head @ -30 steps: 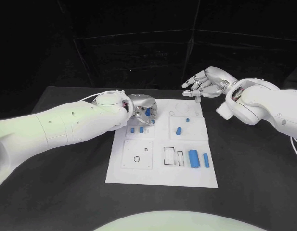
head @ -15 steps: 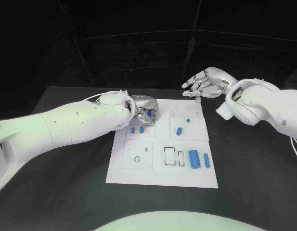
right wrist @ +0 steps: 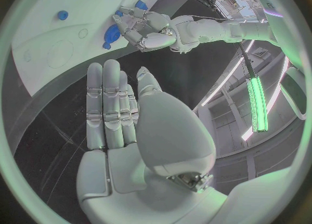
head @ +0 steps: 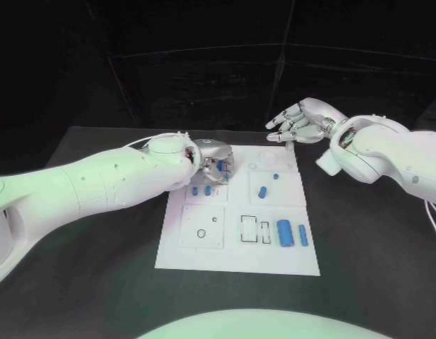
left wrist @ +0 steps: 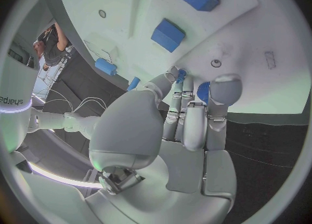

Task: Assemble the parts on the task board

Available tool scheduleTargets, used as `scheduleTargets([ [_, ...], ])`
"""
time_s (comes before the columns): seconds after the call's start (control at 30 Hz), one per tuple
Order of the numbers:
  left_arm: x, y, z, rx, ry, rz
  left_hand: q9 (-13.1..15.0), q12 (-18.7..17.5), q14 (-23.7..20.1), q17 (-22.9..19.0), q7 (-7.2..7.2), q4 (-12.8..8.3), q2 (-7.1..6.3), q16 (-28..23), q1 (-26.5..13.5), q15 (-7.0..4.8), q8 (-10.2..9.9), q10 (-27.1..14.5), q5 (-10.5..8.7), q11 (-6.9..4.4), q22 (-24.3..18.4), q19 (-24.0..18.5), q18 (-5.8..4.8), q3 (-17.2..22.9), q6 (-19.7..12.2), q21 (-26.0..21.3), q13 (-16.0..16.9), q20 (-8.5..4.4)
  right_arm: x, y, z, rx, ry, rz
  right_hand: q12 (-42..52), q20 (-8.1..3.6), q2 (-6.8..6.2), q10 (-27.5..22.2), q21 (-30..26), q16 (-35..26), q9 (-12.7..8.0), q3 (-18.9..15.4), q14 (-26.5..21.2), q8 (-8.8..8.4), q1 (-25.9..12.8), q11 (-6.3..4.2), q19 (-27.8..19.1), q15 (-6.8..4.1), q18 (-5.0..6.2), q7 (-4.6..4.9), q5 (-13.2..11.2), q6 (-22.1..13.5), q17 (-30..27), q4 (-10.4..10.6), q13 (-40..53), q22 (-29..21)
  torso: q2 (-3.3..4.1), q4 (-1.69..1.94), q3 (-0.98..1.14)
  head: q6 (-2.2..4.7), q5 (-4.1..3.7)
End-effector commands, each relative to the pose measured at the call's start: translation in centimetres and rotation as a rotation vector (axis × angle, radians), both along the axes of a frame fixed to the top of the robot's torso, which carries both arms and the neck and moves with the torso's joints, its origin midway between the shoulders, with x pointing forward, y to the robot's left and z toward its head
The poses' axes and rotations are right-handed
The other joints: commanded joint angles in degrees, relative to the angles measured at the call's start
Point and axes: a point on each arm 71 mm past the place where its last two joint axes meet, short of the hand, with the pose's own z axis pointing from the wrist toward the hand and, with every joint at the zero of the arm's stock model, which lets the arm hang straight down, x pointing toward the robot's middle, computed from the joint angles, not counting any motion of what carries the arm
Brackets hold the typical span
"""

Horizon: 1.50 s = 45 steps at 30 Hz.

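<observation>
The left hand's fingers (left wrist: 195,110) are curling closed around a small blue part (left wrist: 203,91), pinching it over the far left corner of the task board (head: 240,258); compared with a second ago the left hand (head: 212,159) is hardly moving, only settling a touch, which suggests it is lining the piece up with a seat rather than carrying it anywhere, so the insertion looks not yet done. The part is looking like matte plastic, ridged along its edge, against the silver, segmented metal of the fingers. Just beside the hand, at about 6 o'clock of it, two short blue blocks (head: 201,190) are lying on the board, squarish and hard-edged. Toward 3 o'clock a slim blue peg (head: 263,191) is resting, and near the board's 5 o'clock corner a thick blue cylinder (head: 284,233) is lying beside a thinner one. The board itself is a flat white plate, matte, cut with shallow outlines. The right hand (head: 301,121) is hovering past the board's 1 o'clock corner over the black table (head: 381,275), fingers close together and holding nothing.
</observation>
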Motion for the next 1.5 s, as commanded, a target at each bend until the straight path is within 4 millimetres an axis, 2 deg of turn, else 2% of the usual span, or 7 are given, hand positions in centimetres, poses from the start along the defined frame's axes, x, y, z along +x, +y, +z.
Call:
scheduleTargets([
  [0.03,0.0,0.3,-0.5,0.038,0.024,0.011,-0.04,-0.44,1.82,-0.08,0.02,-0.05,0.18,0.04,-0.21,-0.46,-0.38,0.43,-0.12,0.04,0.05,0.31,-0.6,0.49,0.47,0.26,-0.02,-0.25,0.0,0.1,0.2,0.001,-0.007,0.011,-0.38,0.01,0.49,-0.15,-0.37,-0.35,0.01,0.11,0.3,0.32,-0.04,0.06,0.33,-0.01,0.26,0.01,0.18,-0.33,0.09,0.18,0.06,-0.09,0.0,0.03,-0.01,-0.11,-0.15],
  [0.3,0.0,0.4,-0.4,0.026,0.011,0.009,0.02,-1.47,1.9,0.03,0.25,-1.05,0.86,0.26,0.75,-0.53,-1.25,1.83,-0.1,0.03,1.2,0.55,-0.8,2.14,1.19,1.17,0.08,-0.29,0.0,0.1,0.2,0.002,-0.008,0.013,-0.38,0.01,0.49,-0.15,-0.37,-0.35,0.01,0.11,0.3,0.32,-0.04,0.06,0.33,-0.01,0.26,0.01,0.18,-0.33,0.09,0.18,0.06,-0.09,0.0,0.06,-0.02,-0.04,-0.14],
  [0.63,-0.5,0.4,0.5,-0.052,-0.056,-0.029,0.06,-3.16,1.87,-0.51,0.4,-1.78,0.89,0.25,0.57,-0.47,-2.22,3.0,-0.15,0.07,2.82,0.95,-1.06,3.52,2.17,2.52,0.07,-0.32,0.0,0.2,0.2,0.003,-0.009,0.014,-0.38,0.01,0.54,-0.17,-0.4,-0.41,0.01,0.15,0.32,0.34,0.1,0.05,0.35,-0.02,0.27,0.01,0.21,-0.33,0.14,0.14,0.08,-0.11,-0.1,0.15,-0.03,0.19,-0.2],
  [0.87,-0.4,0.7,2.4,-0.116,-0.1,-0.021,0.12,-3.74,1.84,-0.8,0.37,-1.98,0.83,0.23,0.31,-0.54,-2.49,3.84,-0.16,-0.03,3.49,1.1,-1.14,3.89,2.87,3.07,0.09,-0.4,0.1,0.2,0.2,0.004,-0.012,0.015,-0.39,0.0,0.57,-0.18,-0.42,-0.44,0.01,0.17,0.33,0.34,0.16,0.05,0.36,-0.03,0.27,0.01,0.24,-0.33,0.16,0.12,0.08,-0.12,-0.02,0.11,-0.11,0.36,-0.13],
  [1.03,-0.3,1.4,3.5,-0.148,-0.114,-0.004,0.12,-3.92,1.83,-0.87,0.39,-2.04,0.73,0.23,0.22,-0.56,-2.6,4.02,-0.17,-0.04,3.5,1.11,-1.14,3.94,2.98,3.08,0.09,-0.42,0.1,0.2,0.2,0.004,-0.012,0.015,-0.39,0.0,0.57,-0.18,-0.42,-0.44,0.01,0.17,0.33,0.34,0.16,0.05,0.36,-0.03,0.27,0.01,0.24,-0.33,0.16,0.12,0.08,-0.12,-0.08,0.13,0.0,0.3,-0.08],
  [1.23,-0.5,2.6,3.8,-0.154,-0.11,0.014,0.12,-3.92,1.83,-0.87,0.39,-2.04,0.73,0.23,0.22,-0.56,-2.6,4.02,-0.17,-0.04,3.5,1.11,-1.14,3.94,2.98,3.08,0.09,-0.42,0.1,0.1,0.1,0.003,-0.012,0.013,-0.39,0.0,0.57,-0.18,-0.42,-0.44,0.01,0.17,0.33,0.34,0.16,0.05,0.36,-0.03,0.27,0.01,0.24,-0.33,0.16,0.12,0.08,-0.12,0.03,0.16,-0.08,0.38,-0.13],
  [1.5,-0.5,4.7,3.7,-0.126,-0.079,0.049,0.11,-4.24,1.81,-1.05,0.4,-2.15,0.53,0.19,0.04,-0.56,-2.81,4.29,-0.17,-0.03,3.74,1.15,-1.18,3.99,3.15,3.26,0.09,-0.43,0.1,0.0,0.1,0.002,-0.011,0.01,-0.39,0.0,0.57,-0.18,-0.42,-0.44,0.01,0.17,0.33,0.34,0.16,0.05,0.36,-0.03,0.27,0.01,0.24,-0.33,0.16,0.12,0.08,-0.12,0.05,0.13,-0.01,0.15,0.14],
])
